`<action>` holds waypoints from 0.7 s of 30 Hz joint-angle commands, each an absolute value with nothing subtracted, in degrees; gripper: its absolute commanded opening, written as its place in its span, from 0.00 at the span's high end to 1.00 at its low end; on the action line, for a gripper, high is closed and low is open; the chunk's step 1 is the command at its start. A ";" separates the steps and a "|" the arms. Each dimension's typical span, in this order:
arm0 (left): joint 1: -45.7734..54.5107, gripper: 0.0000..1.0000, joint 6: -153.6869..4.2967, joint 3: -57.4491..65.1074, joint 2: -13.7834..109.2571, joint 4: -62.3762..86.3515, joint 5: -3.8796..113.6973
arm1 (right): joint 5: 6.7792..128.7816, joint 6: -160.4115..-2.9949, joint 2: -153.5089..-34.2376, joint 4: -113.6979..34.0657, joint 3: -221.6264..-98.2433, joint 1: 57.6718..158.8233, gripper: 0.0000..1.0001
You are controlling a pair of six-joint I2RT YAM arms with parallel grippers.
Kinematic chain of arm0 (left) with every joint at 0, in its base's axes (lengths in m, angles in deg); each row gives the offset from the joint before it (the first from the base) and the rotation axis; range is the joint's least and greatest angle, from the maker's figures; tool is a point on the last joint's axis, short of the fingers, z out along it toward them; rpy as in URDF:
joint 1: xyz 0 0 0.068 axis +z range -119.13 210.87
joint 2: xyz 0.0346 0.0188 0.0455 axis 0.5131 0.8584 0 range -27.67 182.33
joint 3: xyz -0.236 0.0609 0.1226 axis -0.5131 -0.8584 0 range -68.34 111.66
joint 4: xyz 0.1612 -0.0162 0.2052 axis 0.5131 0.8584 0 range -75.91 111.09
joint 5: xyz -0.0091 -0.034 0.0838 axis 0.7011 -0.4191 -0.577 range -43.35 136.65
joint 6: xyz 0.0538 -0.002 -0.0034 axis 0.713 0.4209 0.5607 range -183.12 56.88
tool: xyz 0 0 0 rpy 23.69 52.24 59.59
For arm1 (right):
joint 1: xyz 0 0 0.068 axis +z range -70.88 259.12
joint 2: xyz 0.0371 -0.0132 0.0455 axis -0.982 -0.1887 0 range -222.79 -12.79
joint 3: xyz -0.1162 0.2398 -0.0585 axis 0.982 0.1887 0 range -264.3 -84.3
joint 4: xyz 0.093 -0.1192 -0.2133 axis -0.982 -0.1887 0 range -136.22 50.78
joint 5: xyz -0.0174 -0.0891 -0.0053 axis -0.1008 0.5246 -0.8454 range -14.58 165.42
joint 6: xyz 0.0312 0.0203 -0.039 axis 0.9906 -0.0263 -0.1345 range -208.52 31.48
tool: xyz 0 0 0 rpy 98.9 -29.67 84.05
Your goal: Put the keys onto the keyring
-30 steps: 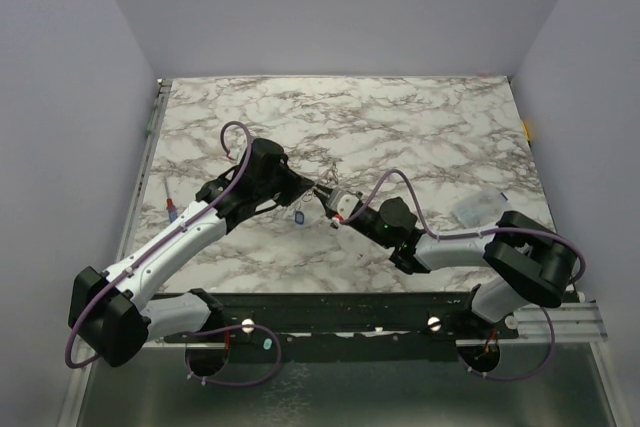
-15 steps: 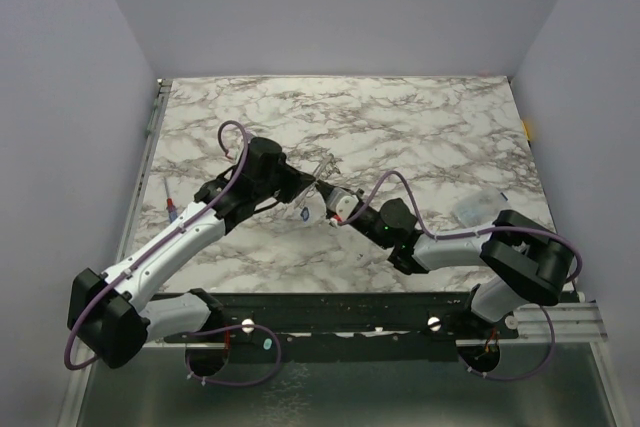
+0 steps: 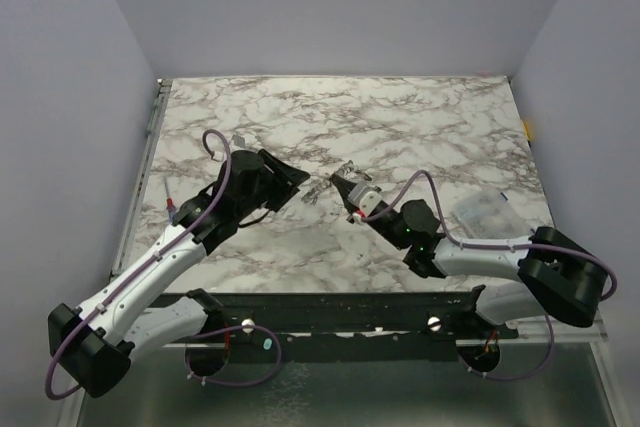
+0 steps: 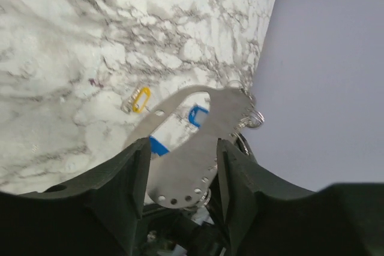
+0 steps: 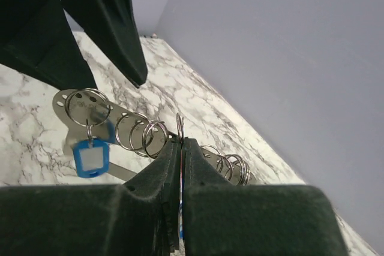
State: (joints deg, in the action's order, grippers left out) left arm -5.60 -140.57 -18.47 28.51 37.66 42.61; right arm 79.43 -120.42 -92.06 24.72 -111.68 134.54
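right fingers (image 5: 165, 175) pinching keyring (image 5: 179, 125), blue key (image 5: 91, 159) beside

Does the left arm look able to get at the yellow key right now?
Probably yes: its end effector is open, and the yellow key hangs uncovered in the air just ahead, beside the metal plate.

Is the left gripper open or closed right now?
Open. The left gripper shows its fingers spread apart, with the metal strip visible through the gap.
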 commanded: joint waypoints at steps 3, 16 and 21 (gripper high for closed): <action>-5.69 0.52 -113.88 -16.47 21.94 34.51 31.98 | 75.78 -115.73 -83.48 20.76 -109.09 134.50 0.99; -5.72 0.56 -68.30 -22.59 12.94 15.87 64.23 | 60.25 -106.36 -63.90 -2.91 -109.66 134.45 0.99; -5.65 0.56 -63.80 -21.18 14.55 14.31 78.74 | 57.17 -100.91 -59.13 -6.62 -109.58 134.49 0.99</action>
State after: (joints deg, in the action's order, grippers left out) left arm -5.60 -73.27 -22.12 13.63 17.12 61.28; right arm 62.08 -106.76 -62.29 -1.46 -108.77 134.52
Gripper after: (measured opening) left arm 0.441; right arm 0.045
